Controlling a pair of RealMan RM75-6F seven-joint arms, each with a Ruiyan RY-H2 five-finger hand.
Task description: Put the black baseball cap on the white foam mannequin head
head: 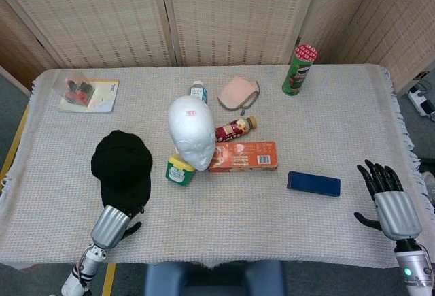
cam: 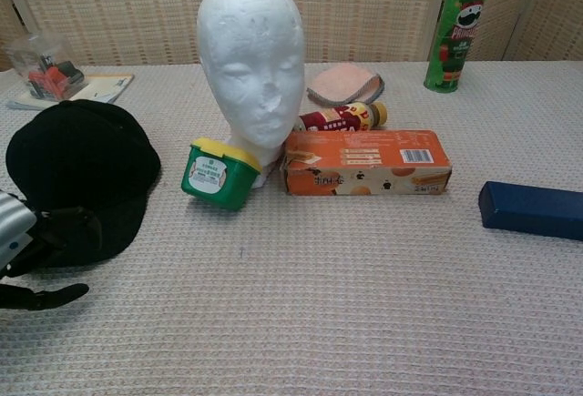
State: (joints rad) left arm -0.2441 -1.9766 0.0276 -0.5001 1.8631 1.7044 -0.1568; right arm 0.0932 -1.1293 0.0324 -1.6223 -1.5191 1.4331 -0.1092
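Observation:
The black baseball cap (head: 122, 167) (cam: 77, 173) lies flat on the table's left side, brim toward the front edge. The white foam mannequin head (head: 192, 131) (cam: 252, 68) stands upright to its right, bare. My left hand (head: 112, 224) (cam: 27, 246) is at the cap's brim: its fingers (cam: 68, 232) lie over the brim's front edge, while the thumb sits lower on the cloth, apart from them. The cap rests on the table, not lifted. My right hand (head: 389, 207) hovers at the front right corner with fingers spread, holding nothing.
A green tub (head: 179, 171) and an orange box (head: 243, 156) crowd the head's base, with a bottle (head: 236, 129) behind. A blue box (head: 313, 184) lies front right. A green can (head: 299, 70), pink pouch (head: 238, 93) and book (head: 88, 94) sit further back.

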